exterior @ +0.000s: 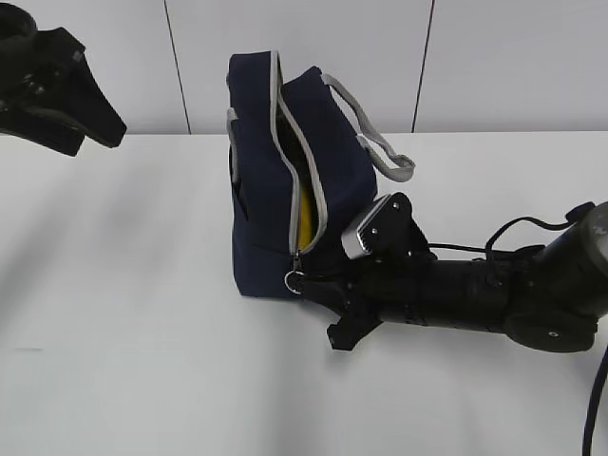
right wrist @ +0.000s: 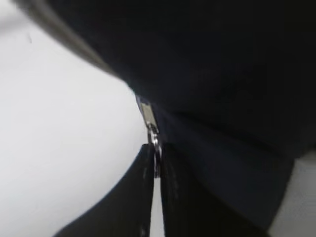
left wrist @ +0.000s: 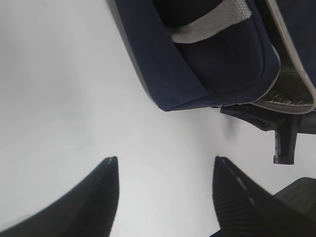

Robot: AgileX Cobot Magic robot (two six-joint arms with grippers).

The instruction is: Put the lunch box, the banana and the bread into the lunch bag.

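The navy lunch bag [exterior: 275, 180] stands on the white table with its grey zipper partly open. A strip of the yellow banana [exterior: 307, 228] shows through the gap. The lunch box and the bread are hidden. My right gripper [exterior: 302, 282] is shut on the metal ring pull [right wrist: 156, 148] at the low front end of the zipper; the right wrist view shows the ring pinched between the two fingers. My left gripper [left wrist: 165, 160] is open and empty, raised at the far left, with the bag's corner [left wrist: 197, 74] ahead of it.
Grey strap handles [exterior: 380, 142] hang off the bag's right side. The right arm [exterior: 475, 294] lies low across the table's right half. The left arm [exterior: 57, 90] hovers at the upper left. A white wall stands behind.
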